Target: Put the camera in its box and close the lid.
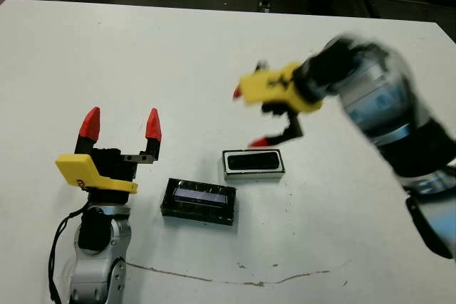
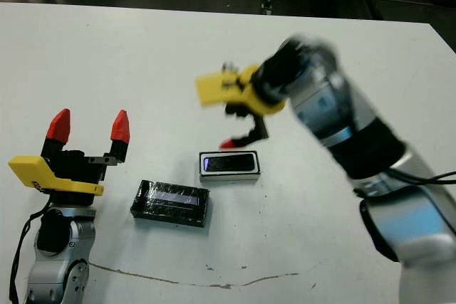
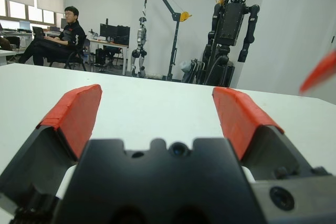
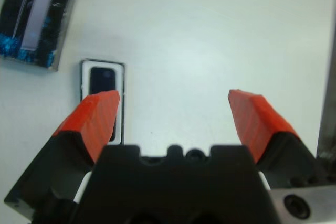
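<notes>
The white box (image 1: 254, 175) stands at the table's middle, and the black camera (image 1: 254, 161) lies inside it. The black glossy lid (image 1: 199, 201), with its pale strip, rests flat on the table to the box's left and nearer to me, apart from it. My right gripper (image 1: 248, 117) hovers open just above the box's far side, holding nothing. In the right wrist view the box (image 4: 84, 85) shows beside one red finger (image 4: 97, 116). My left gripper (image 1: 121, 124) stands open and roughly level to the left of the lid, with nothing between its fingers.
A thin dark scratch line (image 1: 214, 279) runs across the table near its front edge. Beyond the table's far edge, the left wrist view shows a seated person (image 3: 58, 38), a crane stand (image 3: 170, 30) and a dark robot frame (image 3: 231, 30).
</notes>
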